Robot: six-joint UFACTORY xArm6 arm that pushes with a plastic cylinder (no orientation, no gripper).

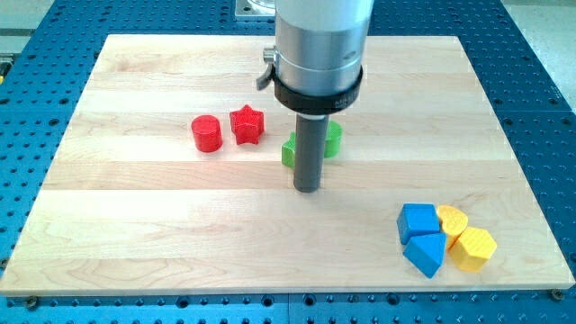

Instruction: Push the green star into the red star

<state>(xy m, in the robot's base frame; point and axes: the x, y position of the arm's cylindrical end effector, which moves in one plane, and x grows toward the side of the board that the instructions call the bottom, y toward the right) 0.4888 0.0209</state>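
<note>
The red star (247,124) lies on the wooden board, left of centre, with a red cylinder (206,133) close on its left. The green star is mostly hidden behind the rod: green shows on both sides, at the rod's left (289,150) and at its right (334,138); I cannot tell whether these are one block or two. My tip (307,188) rests on the board just below the green, toward the view's bottom, and right of the red star.
At the view's bottom right sits a cluster: a blue cube (417,220), a blue wedge-like block (427,253), a yellow block (452,219) and a yellow hexagon (472,248). The board (135,225) lies on a blue perforated table.
</note>
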